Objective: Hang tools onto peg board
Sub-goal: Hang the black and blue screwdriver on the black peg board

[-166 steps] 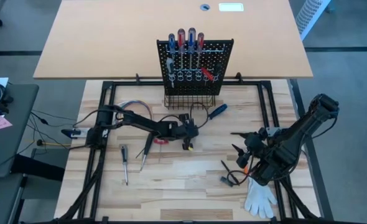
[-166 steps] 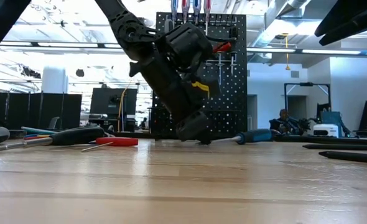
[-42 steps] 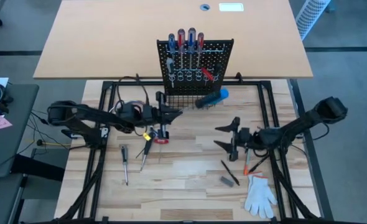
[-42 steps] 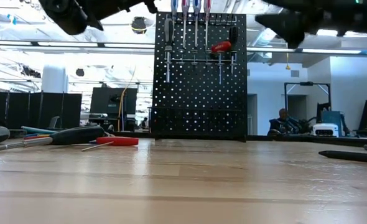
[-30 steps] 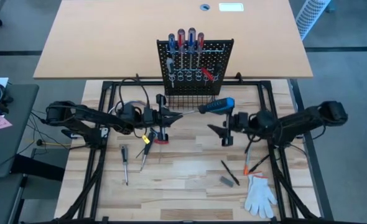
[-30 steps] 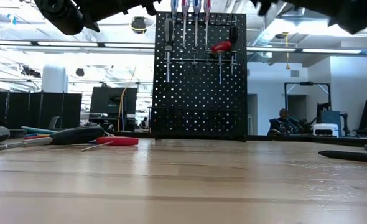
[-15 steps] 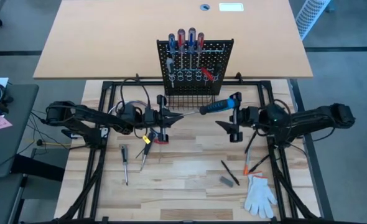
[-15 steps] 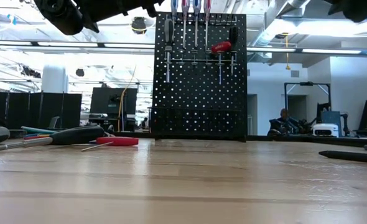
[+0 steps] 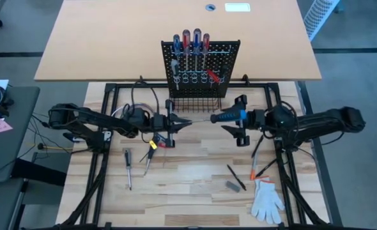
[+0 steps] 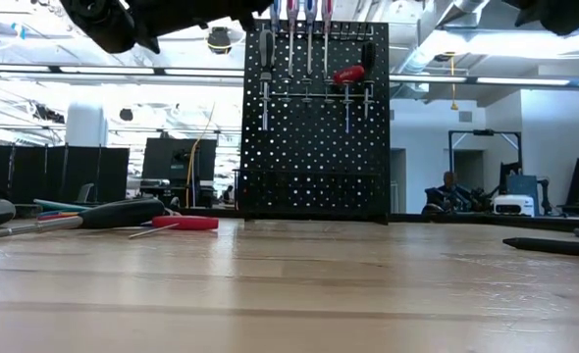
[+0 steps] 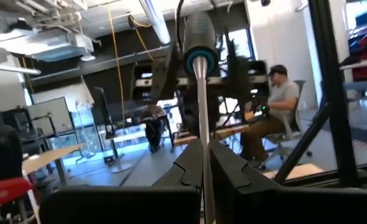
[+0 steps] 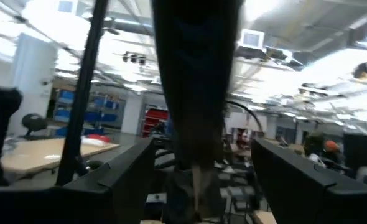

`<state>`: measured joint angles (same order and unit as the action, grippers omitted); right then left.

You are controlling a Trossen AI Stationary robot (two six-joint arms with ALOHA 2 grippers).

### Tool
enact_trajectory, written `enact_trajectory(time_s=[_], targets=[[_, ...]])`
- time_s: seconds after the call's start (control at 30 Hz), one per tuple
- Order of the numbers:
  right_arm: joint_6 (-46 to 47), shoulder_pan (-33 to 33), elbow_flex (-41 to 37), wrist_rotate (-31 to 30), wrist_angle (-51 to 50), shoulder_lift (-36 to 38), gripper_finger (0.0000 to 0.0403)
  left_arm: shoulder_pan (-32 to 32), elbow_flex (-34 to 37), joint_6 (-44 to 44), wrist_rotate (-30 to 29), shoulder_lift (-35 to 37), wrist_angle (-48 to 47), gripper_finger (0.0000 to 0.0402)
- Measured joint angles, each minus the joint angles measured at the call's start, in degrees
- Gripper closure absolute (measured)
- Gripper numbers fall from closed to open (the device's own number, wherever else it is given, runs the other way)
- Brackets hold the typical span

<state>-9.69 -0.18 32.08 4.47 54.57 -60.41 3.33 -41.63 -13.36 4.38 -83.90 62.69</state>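
From where I stand, a blue-handled screwdriver [image 9: 225, 117] hangs level in the air in front of the peg board [image 9: 200, 64], strung between the two arms like a baton mid-handover. The left gripper [image 9: 177, 121] has its fingers pinched narrow on the thin metal shaft; its own wrist camera looks straight up that shaft [image 11: 201, 124] toward the handle. The right gripper [image 9: 241, 119] sits at the handle end with its fingers spread on either side of the grip, and in its wrist picture the dark handle [image 12: 199, 81] fills the space between them without clearly touching (so I'd call them open, not yet clamped).

The screwdriver looks light and stiff, so nothing should sag or bend. The bare shaft is smooth and slim, easy to let twist or slip; the fat ribbed handle looks the surer place to grab, and taking it there leaves the shaft free to drop through one of the silver rings [image 9: 192, 78].

Several tools [image 9: 190, 40] already stand in the board, while more screwdrivers [image 9: 149, 153] lie on the table [image 9: 188, 182] along with a white glove [image 9: 266, 198].
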Motion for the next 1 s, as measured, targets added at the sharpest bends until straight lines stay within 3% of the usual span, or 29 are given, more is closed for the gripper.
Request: enact_trajectory(time_s=[0.3,0.43,0.57,0.83,1.0], targets=[[-4.2,3.6,1.5,0.0,-2.5,0.1,0.0135,-0.1,-2.8,-1.6,0.1,-2.8,-2.7,0.0401],[-1.3,3.6,1.5,-1.2,-3.9,1.4,0.0187,-0.1,-2.8,-1.6,-0.1,-3.3,-2.7,0.0401],[0.4,3.6,1.5,-7.8,-7.6,3.5,0.027,0.0,-3.0,-2.6,-0.8,-3.2,-5.1,0.0401],[3.2,5.0,8.2,-17.9,-28.9,5.8,0.0271,0.6,-14.1,-4.4,-4.8,-4.5,-33.1,0.04],[4.1,6.8,11.3,-23.7,-37.8,4.8,0.0271,0.6,-16.7,-5.3,-6.8,-6.3,-38.5,0.0361]])
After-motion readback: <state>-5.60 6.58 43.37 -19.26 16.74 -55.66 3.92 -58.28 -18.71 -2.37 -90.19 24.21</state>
